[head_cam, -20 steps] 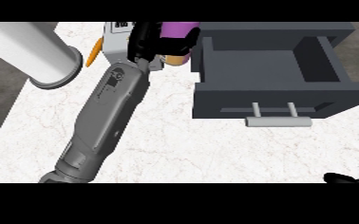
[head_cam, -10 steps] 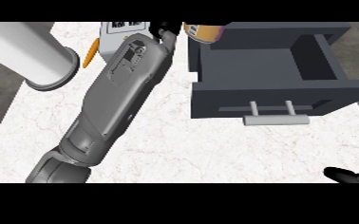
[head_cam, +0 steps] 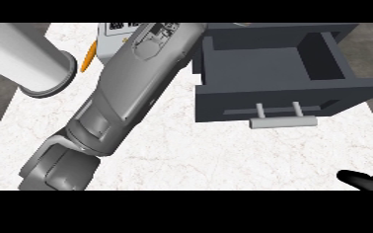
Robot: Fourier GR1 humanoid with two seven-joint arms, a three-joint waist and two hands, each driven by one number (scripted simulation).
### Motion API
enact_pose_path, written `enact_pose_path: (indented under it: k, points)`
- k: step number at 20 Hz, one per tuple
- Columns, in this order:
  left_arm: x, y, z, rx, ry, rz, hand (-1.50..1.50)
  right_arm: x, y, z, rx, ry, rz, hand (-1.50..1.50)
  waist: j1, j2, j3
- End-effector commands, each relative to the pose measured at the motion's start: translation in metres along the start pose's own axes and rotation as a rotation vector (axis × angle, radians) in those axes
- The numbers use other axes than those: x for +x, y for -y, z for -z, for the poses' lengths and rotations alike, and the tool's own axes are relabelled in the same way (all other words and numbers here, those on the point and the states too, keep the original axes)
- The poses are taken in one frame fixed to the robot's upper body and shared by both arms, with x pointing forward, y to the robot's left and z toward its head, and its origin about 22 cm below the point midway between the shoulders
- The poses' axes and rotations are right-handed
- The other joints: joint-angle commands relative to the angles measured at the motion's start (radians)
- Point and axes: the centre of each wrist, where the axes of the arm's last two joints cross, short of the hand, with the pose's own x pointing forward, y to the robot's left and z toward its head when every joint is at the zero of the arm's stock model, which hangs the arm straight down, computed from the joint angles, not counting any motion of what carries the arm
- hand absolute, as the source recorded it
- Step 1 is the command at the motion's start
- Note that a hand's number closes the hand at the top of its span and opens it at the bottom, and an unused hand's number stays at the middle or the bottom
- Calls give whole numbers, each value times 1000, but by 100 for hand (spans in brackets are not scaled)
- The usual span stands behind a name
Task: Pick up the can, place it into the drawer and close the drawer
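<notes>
Neither the left hand nor the can shows at this moment: the grey left forearm [head_cam: 124, 94] runs diagonally from the lower left up to the top edge of the head view, and whatever lies beyond its wrist is cut off there, so I cannot tell whether the fingers are curled round anything or spread. The can itself is nowhere visible on the white marble counter [head_cam: 182, 153], nor on the bare floor of the dark grey open drawer [head_cam: 270, 74], so its place cannot be read from this view; my guess is that it sits with the hidden hand above the drawer's back left corner. Only a black fingertip of the right hand [head_cam: 357, 180] shows at the lower right edge, too little to say how its fingers stand. The drawer stands pulled out, its pale grey bar handle [head_cam: 282, 121] facing the robot, the forearm's upper end just beside its left wall. To the left lies a large white cylinder [head_cam: 33, 61] and, partly under the arm, a white box with an orange edge [head_cam: 109, 34]. The risk from here, as I judge it, is a blind release: with the hand out of view, a can let go over the drawer's left or rear wall could strike the rim and tip out onto the counter. The forearm could also brush the wall and nudge the drawer partly closed before the can is inside.
</notes>
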Motion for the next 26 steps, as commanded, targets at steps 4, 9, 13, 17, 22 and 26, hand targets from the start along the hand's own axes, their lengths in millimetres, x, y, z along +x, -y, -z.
enact_pose_path:
  k: [4, 9, 13, 17, 22, 26]
  points:
    - [20, 15, 9, 0, -16, 44, 150, 10, -1, 6, 25, 3, -1, -150, -19, 5, 1]
    - [13, 16, 12, 59, -18, 68, 150, 18, -12, 5, 7, 4, 10, -150, -38, 8, 1]
    - [22, 18, 15, 119, -15, 72, -150, 12, -3, 6, 49, 18, -4, -150, -45, 11, 2]
    - [-4, 11, 15, 181, -11, 82, -150, 12, -8, 4, 66, 31, -6, -150, -63, 15, 3]
    - [8, 15, 17, 212, 5, 98, -150, 22, -10, 18, 93, 58, -87, -150, -62, 20, 2]
    - [10, 15, 17, 223, 11, 59, -150, 33, -14, 26, 119, 114, -146, -150, -57, 21, 1]
